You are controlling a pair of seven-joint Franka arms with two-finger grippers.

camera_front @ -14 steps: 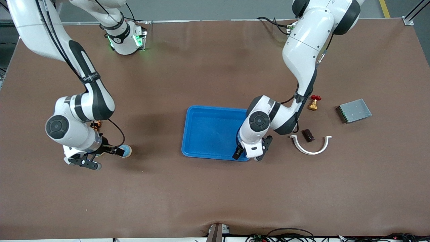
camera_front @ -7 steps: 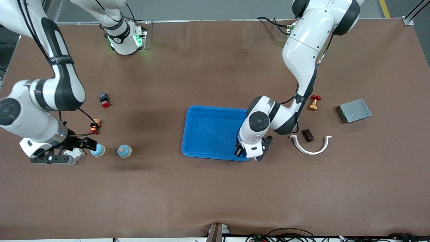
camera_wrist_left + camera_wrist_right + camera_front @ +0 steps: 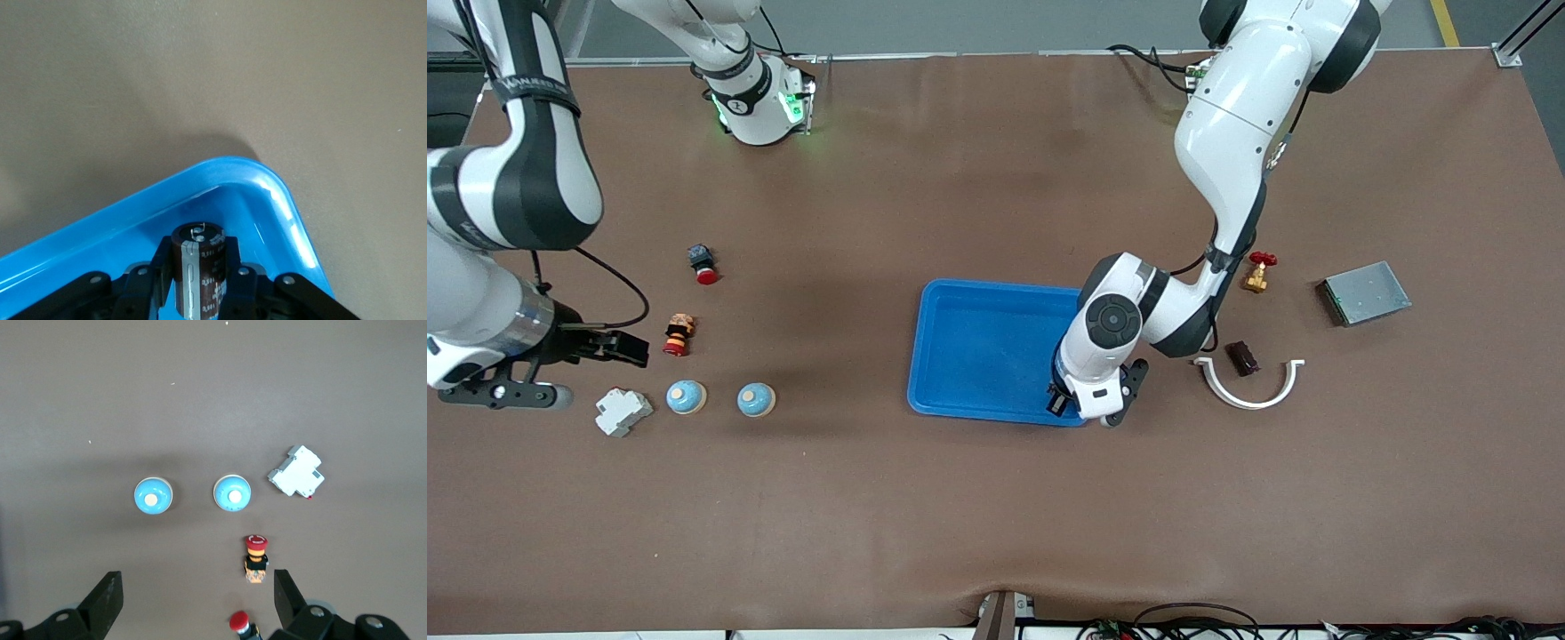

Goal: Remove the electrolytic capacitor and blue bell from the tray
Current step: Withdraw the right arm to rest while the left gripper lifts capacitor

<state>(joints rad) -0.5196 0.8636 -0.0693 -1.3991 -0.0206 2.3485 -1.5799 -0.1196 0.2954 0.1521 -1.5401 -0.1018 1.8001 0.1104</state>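
Observation:
My left gripper [image 3: 1089,405] is low over the corner of the blue tray [image 3: 969,347] that lies nearest the front camera, at the left arm's end. It is shut on a dark brown capacitor [image 3: 198,267], held upright just inside the tray's rim [image 3: 280,193]; the hand hides the capacitor in the front view. Two blue dome bells [image 3: 686,396] [image 3: 756,399] stand side by side on the table and also show in the right wrist view [image 3: 153,497] [image 3: 231,493]. My right gripper [image 3: 583,369] is open, empty and raised, over the table beside the bells toward the right arm's end.
A white breaker [image 3: 623,412] lies beside the bells. Two red push buttons [image 3: 678,334] [image 3: 703,263] lie farther from the camera. Toward the left arm's end are a brass valve [image 3: 1257,271], a grey box [image 3: 1365,292], a white half-ring [image 3: 1249,384] and a dark block [image 3: 1241,357].
My right gripper has drawn away from the bells toward the right arm's end and risen, uncovering both bells, the breaker and the buttons. My left gripper has hardly moved.

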